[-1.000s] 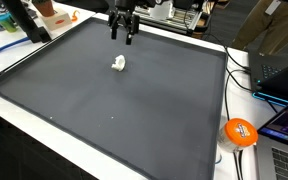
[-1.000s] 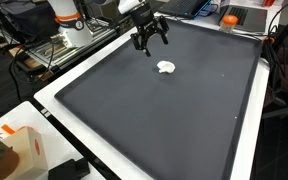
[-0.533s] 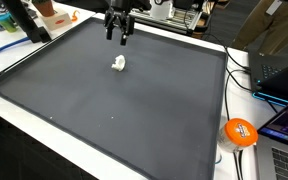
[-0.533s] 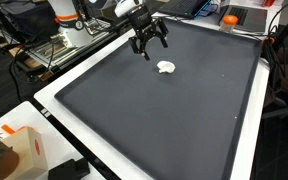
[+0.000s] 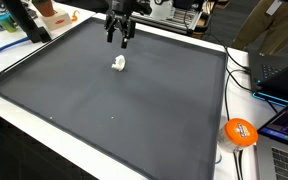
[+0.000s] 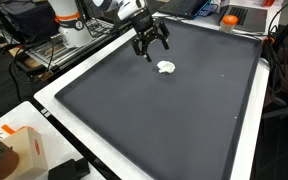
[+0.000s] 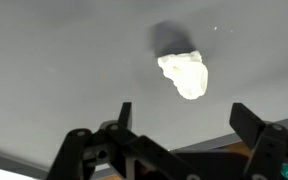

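Wrist view: claw (image 7: 179, 110) spread wide near white lump (image 7: 184, 75) on dark mat (image 7: 54, 60).

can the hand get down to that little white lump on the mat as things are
Probably yes. The hand hangs open above the black mat, apart from the white lump. Nothing else lies on the mat near the lump, and the wrist view shows it unobstructed just ahead of the spread fingers.

gripper (image 6: 151, 48) jaws wide apart, hovering over dark mat (image 6: 154, 120) | white lump (image 6: 166, 68) just beside it, cam side, no contact
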Robot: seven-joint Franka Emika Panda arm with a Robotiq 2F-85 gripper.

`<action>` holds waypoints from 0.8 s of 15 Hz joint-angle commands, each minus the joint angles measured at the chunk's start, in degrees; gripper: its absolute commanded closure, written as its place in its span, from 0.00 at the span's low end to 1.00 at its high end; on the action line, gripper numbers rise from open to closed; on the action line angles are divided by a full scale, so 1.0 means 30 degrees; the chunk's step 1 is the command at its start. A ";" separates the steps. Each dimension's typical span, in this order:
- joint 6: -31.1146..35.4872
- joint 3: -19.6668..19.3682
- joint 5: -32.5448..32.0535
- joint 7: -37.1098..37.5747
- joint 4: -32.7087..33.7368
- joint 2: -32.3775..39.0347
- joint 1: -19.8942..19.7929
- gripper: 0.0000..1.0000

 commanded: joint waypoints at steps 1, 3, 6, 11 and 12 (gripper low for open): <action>-0.1205 -0.1018 0.0672 -0.1538 0.0259 0.0613 0.1276 0.00; -0.1200 -0.1581 0.0793 -0.1887 0.0326 0.0886 0.1916 0.00; -0.1726 -0.2395 0.0760 -0.2177 0.0456 0.1174 0.2815 0.00; -0.3115 -0.1823 -0.0169 -0.1313 0.0393 -0.0474 0.2301 0.00; -0.4104 -0.1354 -0.0465 -0.1232 0.0388 -0.1362 0.1874 0.00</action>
